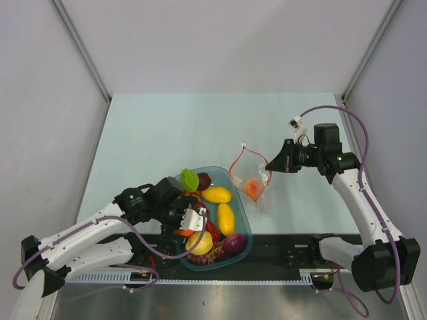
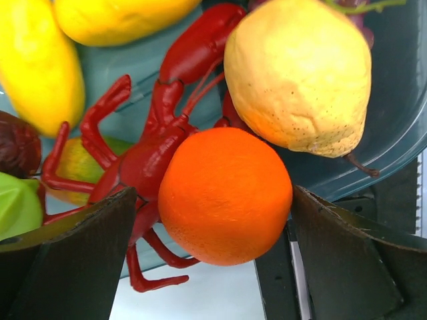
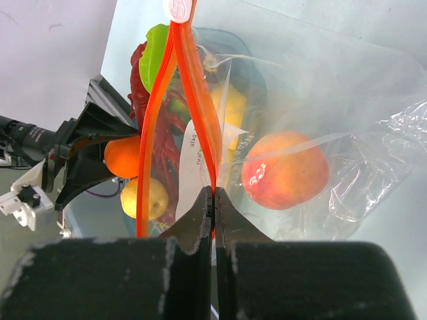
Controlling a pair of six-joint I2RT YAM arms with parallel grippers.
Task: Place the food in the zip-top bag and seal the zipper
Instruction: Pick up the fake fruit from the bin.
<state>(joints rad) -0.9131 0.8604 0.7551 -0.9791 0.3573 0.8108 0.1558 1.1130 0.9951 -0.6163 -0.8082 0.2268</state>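
Food [image 1: 217, 195] fills the tub [image 1: 249, 231] at six o'clock; the zip-top bag [image 1: 253, 183], at three o'clock, holds a peach [image 3: 285, 170]. Left gripper [image 2: 213, 207], released, straddles the orange [image 2: 225, 197]: centre before squeezing. Right gripper [image 3: 213, 197], clenched on the zipper [image 3: 202, 113], apparently props the mouth.

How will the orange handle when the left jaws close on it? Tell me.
Round and smooth, the orange likely rolls or slips if the open left jaws close off-centre. It looks like hard plastic, so probably stiff and light. Lying on the lobster, it may rock.
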